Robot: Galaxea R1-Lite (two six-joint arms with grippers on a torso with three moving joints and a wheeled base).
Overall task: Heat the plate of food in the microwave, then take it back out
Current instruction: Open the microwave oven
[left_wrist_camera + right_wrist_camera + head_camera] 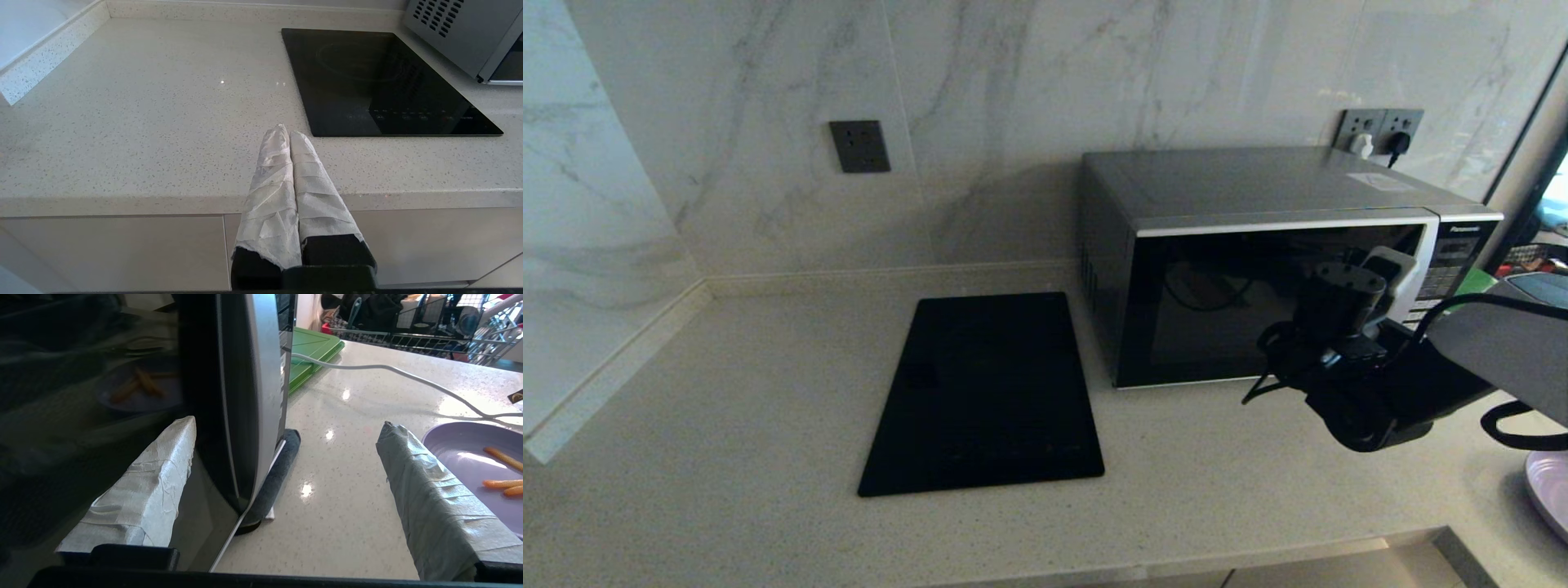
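Note:
The silver-grey microwave (1217, 245) stands at the back right of the counter with its dark glass door shut. My right gripper (1372, 273) is up at the door's right edge and open. In the right wrist view the gripper (288, 424) straddles the curved silver handle band (245, 375): one taped finger (155, 486) lies in front of the glass, the other (425, 498) stands off to the side. The lilac plate (466, 457) with orange-tan sticks (498, 484) sits on the counter beside that outer finger; its edge (1550, 490) shows at far right. My left gripper (286, 130) is shut and empty, parked by the counter's front edge.
A flat black cooktop (988, 392) lies left of the microwave. A green board (314, 351) and a white cable (388, 369) lie on the counter to the microwave's right. Wall sockets (1380, 131) sit behind it. Bare counter (143, 122) spreads to the left.

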